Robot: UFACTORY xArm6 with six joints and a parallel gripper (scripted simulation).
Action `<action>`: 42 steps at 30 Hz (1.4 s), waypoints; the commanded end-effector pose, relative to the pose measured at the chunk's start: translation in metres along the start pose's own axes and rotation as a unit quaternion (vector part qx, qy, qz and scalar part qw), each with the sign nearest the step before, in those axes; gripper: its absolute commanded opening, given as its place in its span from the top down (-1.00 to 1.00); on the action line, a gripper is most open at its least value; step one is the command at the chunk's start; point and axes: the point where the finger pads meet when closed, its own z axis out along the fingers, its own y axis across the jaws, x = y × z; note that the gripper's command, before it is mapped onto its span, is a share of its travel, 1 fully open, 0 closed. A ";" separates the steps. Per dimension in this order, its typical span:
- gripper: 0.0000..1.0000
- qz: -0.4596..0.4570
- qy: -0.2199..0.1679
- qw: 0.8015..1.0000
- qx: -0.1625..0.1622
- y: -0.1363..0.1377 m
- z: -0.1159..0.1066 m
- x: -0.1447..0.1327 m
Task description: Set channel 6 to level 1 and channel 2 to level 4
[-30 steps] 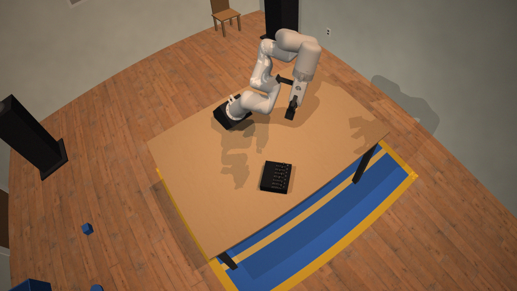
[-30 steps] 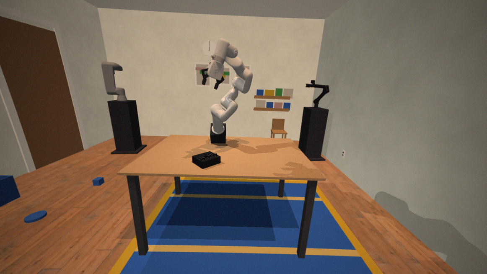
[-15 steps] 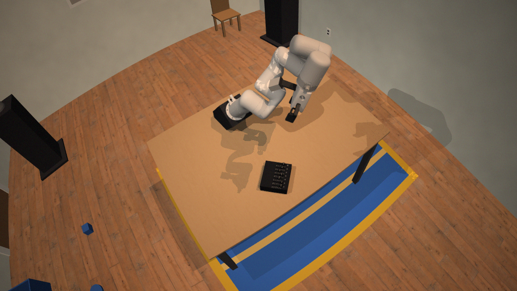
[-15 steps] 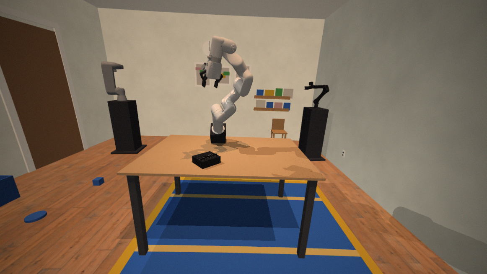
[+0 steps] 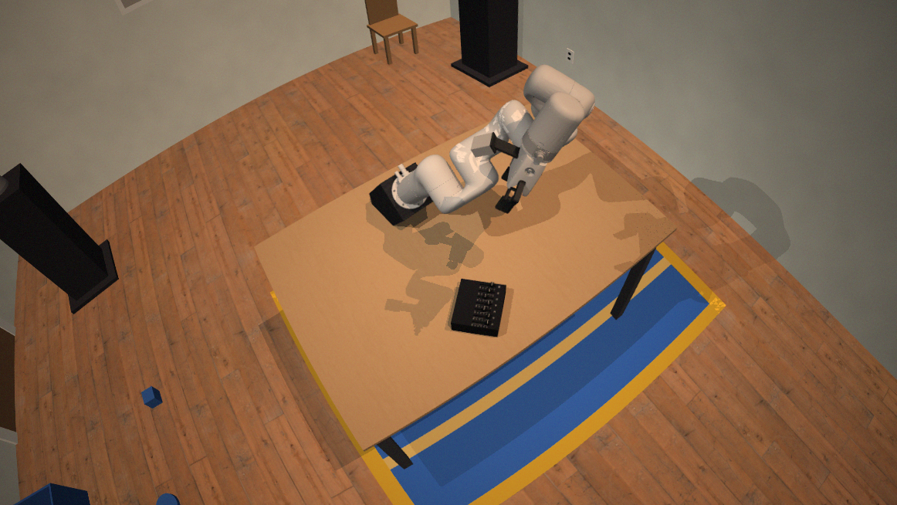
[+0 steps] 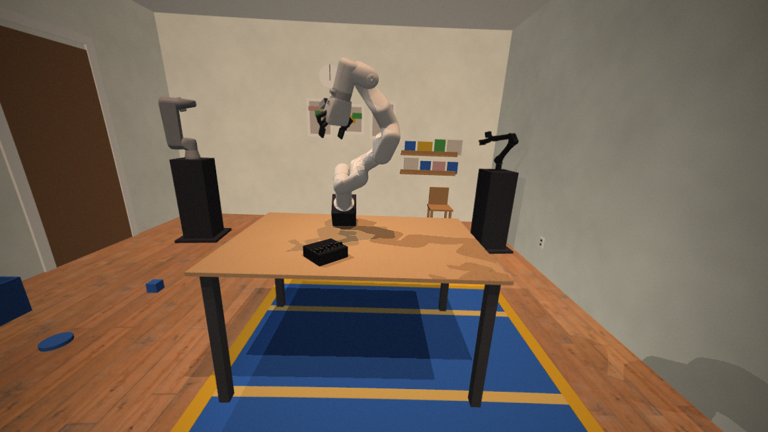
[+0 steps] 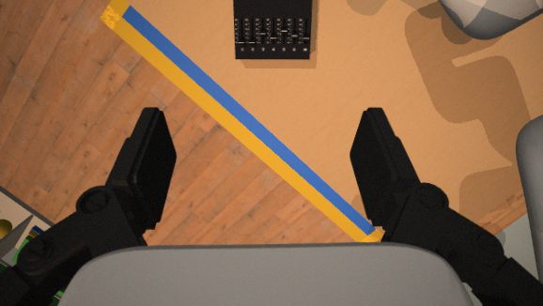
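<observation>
The black lighting desk stands flat on the wooden table, towards its front edge. In the wrist view it lies at the top, with a row of several faders whose white cap lines sit at different heights. The levels are too small to read. My gripper is open and empty. It hangs high above the table, near the arm's base side, far from the desk, and points down.
The arm's black base stands at the table's far edge. A blue rug with a yellow border lies under the table. Black pedestals stand on the floor beside it.
</observation>
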 end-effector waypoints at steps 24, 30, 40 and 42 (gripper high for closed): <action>-1.00 -0.002 0.017 1.000 -0.003 0.000 0.000 0.000; -1.00 -0.010 0.009 1.000 0.000 -0.005 0.004 0.004; -1.00 -0.082 -0.056 0.995 0.024 -0.046 0.054 0.019; -1.00 -0.097 -0.069 0.992 0.027 -0.054 0.069 0.019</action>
